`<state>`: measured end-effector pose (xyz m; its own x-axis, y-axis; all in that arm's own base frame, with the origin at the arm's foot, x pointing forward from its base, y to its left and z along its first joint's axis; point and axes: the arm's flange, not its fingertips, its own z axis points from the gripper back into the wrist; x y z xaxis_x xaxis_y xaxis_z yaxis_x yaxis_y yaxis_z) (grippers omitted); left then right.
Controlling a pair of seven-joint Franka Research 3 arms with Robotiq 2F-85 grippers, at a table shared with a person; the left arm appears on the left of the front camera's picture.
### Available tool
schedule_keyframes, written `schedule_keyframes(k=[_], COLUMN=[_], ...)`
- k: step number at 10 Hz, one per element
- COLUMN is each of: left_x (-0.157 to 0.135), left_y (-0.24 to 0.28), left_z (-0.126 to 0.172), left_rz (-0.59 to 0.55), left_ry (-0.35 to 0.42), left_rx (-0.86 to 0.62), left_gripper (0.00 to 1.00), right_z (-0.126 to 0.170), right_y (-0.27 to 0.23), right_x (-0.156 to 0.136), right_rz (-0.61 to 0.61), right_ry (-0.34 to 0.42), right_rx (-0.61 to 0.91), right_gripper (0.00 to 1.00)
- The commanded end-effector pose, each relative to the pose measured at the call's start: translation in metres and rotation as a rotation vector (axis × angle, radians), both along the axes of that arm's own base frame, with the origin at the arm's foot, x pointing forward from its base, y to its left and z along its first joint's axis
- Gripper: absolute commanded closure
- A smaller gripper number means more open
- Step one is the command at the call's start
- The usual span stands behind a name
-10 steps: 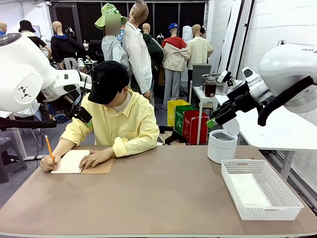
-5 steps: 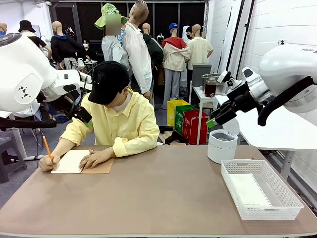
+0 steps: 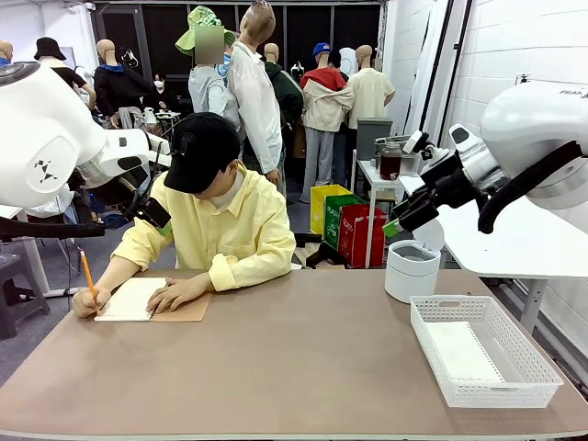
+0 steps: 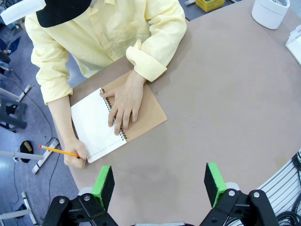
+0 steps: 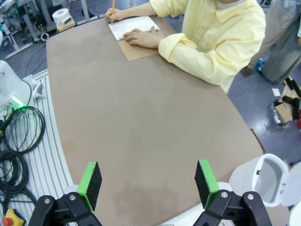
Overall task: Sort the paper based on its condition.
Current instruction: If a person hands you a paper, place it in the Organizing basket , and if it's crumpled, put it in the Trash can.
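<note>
One sheet of paper [image 3: 462, 352] lies flat on the bottom of the white mesh basket [image 3: 540, 367] at the table's right end. It is plain white, smooth and uncreased as far as can be seen, its long edges running along the basket's length, partly veiled by the basket's near wall.

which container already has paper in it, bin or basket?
The white mesh basket at the table's right: a white sheet lies flat inside. The round white bin looks empty.

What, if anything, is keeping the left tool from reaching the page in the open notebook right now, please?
The person's hands: one hand lies flat across the notebook, the other writes with a pencil at the page's edge. The left tool hangs open above them.
</note>
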<state>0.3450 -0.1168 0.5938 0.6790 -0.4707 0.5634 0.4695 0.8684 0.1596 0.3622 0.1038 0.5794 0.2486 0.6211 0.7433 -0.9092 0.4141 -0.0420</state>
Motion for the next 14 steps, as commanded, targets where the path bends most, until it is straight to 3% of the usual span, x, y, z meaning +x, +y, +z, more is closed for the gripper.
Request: schedule_keyframes(k=[1, 14], left_x=[-0.0005, -0.0005], left_y=[0.0006, 0.0006], left_z=[0.0004, 0.0004], left_rz=[-0.001, -0.001], left_ry=[0.007, 0.007], left_rx=[-0.001, -0.001], left_gripper=[0.0, 0.0], right_z=[-0.0002, -0.0002], right_y=[0.0007, 0.0007], right_x=[0.0001, 0.0001], right_rz=[0.008, 0.008], right_ry=[-0.001, -0.001], right_rx=[0.016, 0.016], right_gripper=[0.0, 0.0])
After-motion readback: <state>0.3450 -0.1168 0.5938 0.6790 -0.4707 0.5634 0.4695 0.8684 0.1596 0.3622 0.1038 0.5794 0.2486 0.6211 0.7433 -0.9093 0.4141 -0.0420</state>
